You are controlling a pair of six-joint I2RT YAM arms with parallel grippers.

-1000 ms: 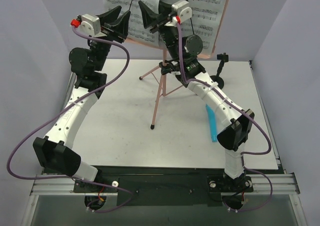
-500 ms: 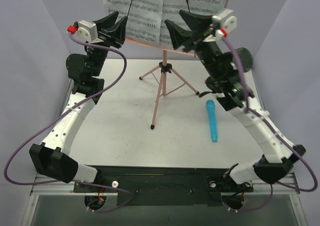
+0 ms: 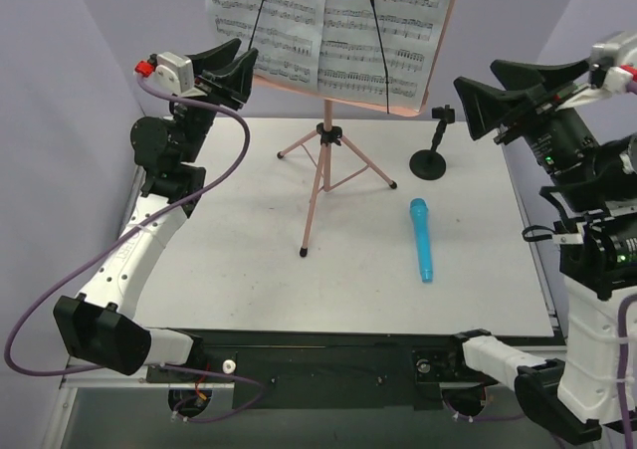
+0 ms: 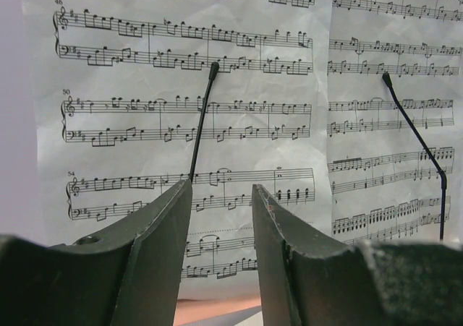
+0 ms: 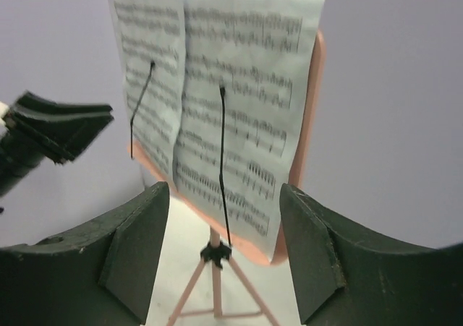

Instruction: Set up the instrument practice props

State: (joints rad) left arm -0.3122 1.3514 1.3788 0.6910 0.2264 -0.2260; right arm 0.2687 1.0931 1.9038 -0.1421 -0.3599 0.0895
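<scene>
The pink music stand (image 3: 320, 170) stands on thin tripod legs at the back centre of the table. Two white sheet-music pages (image 3: 267, 21) (image 3: 383, 26) rest on it under thin black wires. The blue microphone (image 3: 422, 240) lies flat on the table to the stand's right. The black mic stand (image 3: 430, 160) stands upright behind it, empty. My left gripper (image 3: 241, 63) is open at the left page's lower edge; the left wrist view shows that page (image 4: 181, 87) between its fingers (image 4: 155, 254). My right gripper (image 3: 483, 93) is open and empty, raised at the right, facing the stand (image 5: 311, 123).
Purple walls close in the table on the left, back and right. The stand's tripod feet spread around the back centre of the table (image 3: 199, 260). The left gripper (image 5: 65, 131) shows at the left edge of the right wrist view.
My right arm has swung away from the front of the music stand to the far right, with the gripper open. My left gripper has stayed at the left page, shifting only slightly.
</scene>
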